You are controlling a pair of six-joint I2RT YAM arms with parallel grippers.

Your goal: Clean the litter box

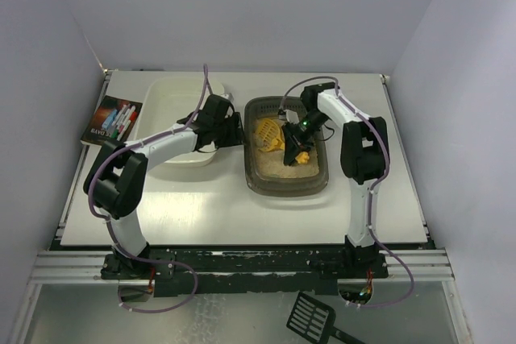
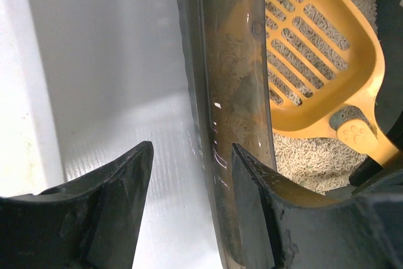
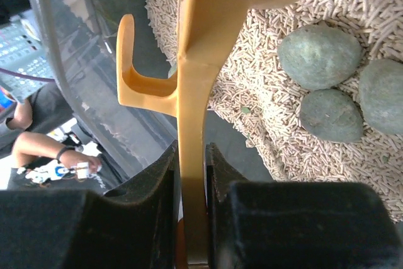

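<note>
The litter box [image 1: 316,176] is a dark translucent tray of beige pellet litter in the middle of the table. My right gripper [image 1: 293,151] is inside it, shut on the handle of a yellow slotted scoop [image 1: 268,130]. In the right wrist view the gripper [image 3: 192,149] clamps the scoop handle [image 3: 192,61], with three grey-green lumps [image 3: 318,55] on the litter to its right. My left gripper [image 1: 239,130] is open at the box's left wall. In the left wrist view the gripper [image 2: 192,155] is outside that wall [image 2: 230,80], and the scoop [image 2: 315,61] lies beyond.
A white plastic tub [image 1: 173,106] stands just left of the litter box, under the left arm. A printed booklet [image 1: 111,118] lies at the table's far left edge. A black slotted scoop [image 1: 310,316] lies below the table's front rail.
</note>
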